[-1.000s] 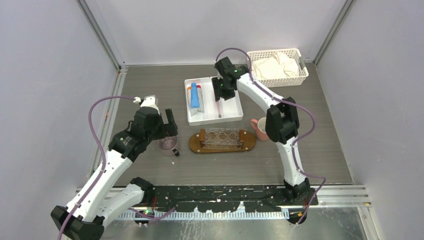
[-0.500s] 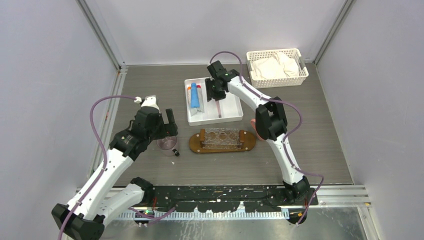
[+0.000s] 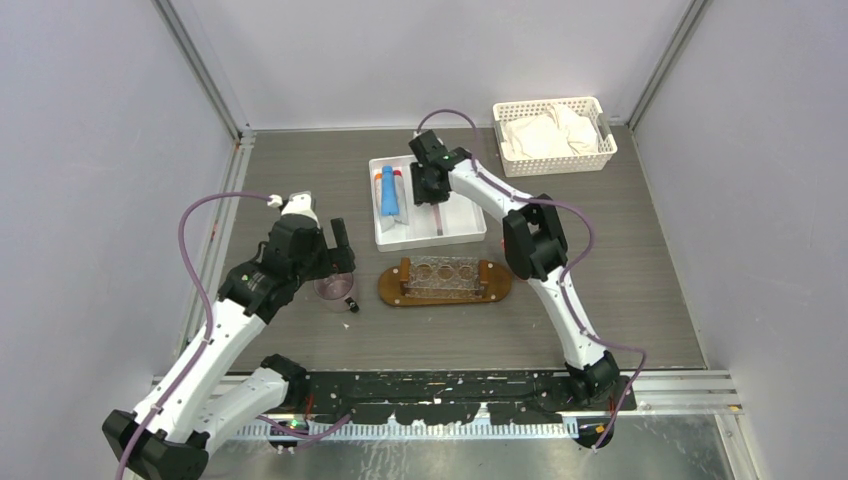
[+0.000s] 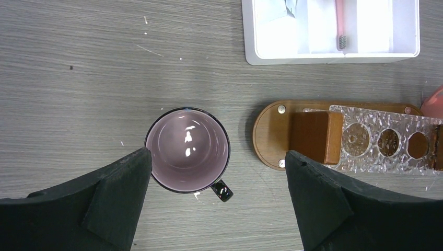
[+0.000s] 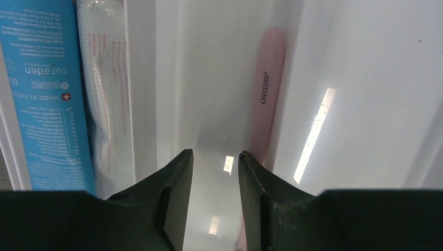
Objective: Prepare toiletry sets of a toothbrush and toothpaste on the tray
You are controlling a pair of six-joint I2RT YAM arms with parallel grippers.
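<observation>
Fingers on right narrowly parted, empty, beside pink toothbrush; left fingers wide open.

R arm swings left across the white tray.
Vs 1 s ago, R hand shifts left, away from the basket side, and a bit nearer the arm bases. It goes from just right of the tray's middle to above its middle compartment, w/ the pink toothbrush now just right of it and the blue tube to its left. Elbow comes left too, step by step over both earlier pics. In top view it now covers the pink cup, which showed beside it 1 s ago.
</observation>
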